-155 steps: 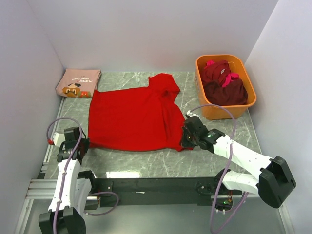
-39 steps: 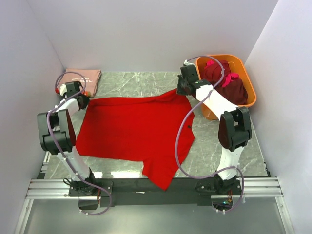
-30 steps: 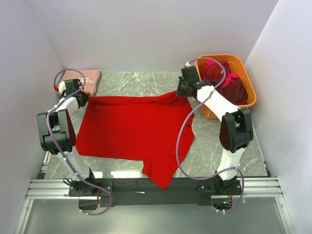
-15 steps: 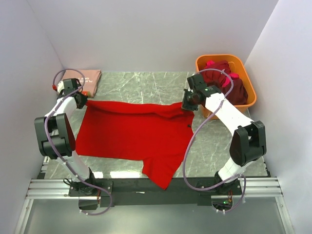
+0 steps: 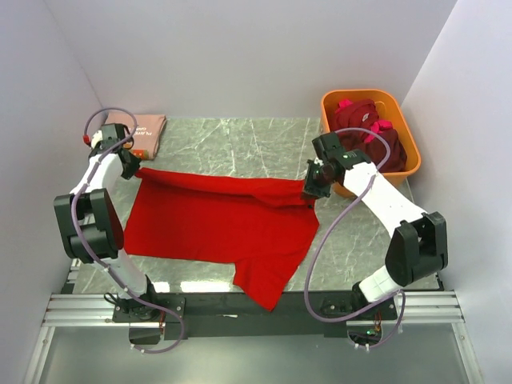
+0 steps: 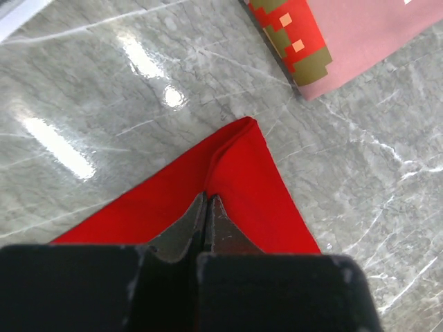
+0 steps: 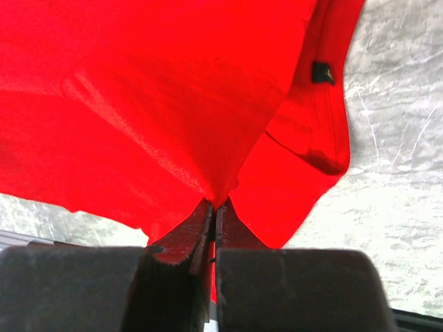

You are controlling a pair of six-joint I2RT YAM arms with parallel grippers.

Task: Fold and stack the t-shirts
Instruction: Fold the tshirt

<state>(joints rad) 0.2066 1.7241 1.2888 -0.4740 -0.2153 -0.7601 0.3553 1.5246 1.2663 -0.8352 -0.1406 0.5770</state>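
A: Looking at the red t-shirt (image 5: 216, 228), where does it lie?

B: It is spread over the middle of the marble table (image 5: 240, 136). Its far edge is drawn into a fold between the two arms, and one corner reaches past the table's near edge.

A: And the pincers?

B: The left gripper (image 6: 207, 205) is clamped tight on the shirt's far-left corner, its tips meeting with only thin cloth between them. The right gripper (image 7: 214, 211) is closed just as firmly on the far-right edge, with red fabric fanning out from its tips.

A: Any writing to read?

B: A small black tag (image 7: 321, 72) sits on a band of the shirt with a tiny gold mark, too small to make out. The dusty-pink t-shirt (image 5: 148, 132) lies folded in the far-left corner, just beyond the left gripper. From above it shows dark lettering, also illegible. The left wrist view catches its cartoon print (image 6: 291, 41) in red, tan and olive blocks.

A: The other shirts?

B: The maroon t-shirts (image 5: 372, 148), with pink trim, are heaped in the orange tub (image 5: 360, 94) at the far right, near the right arm.
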